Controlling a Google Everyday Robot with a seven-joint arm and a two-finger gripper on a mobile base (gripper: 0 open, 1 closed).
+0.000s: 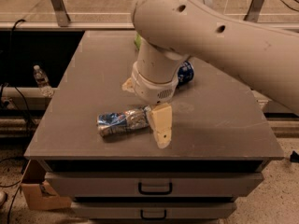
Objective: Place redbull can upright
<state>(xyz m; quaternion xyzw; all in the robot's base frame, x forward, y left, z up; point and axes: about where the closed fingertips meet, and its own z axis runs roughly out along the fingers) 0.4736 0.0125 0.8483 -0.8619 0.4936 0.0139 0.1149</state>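
The redbull can (122,122), silver and light blue and crinkled, lies on its side on the grey table (219,120), near the front edge, left of centre. My gripper (144,115) hangs from the big white arm right above the can's right end. Its near finger (161,125) points down at the table and touches or nearly touches that end of the can. The far finger (127,85) shows behind the wrist, well apart from the near one, so the gripper is open. It holds nothing.
A shorter dark-blue can (186,72) lies behind the arm at mid table. A green bag (138,41) is mostly hidden at the back. Drawers (154,186) sit under the table. A water bottle (41,79) and a cardboard box (39,190) are at the left.
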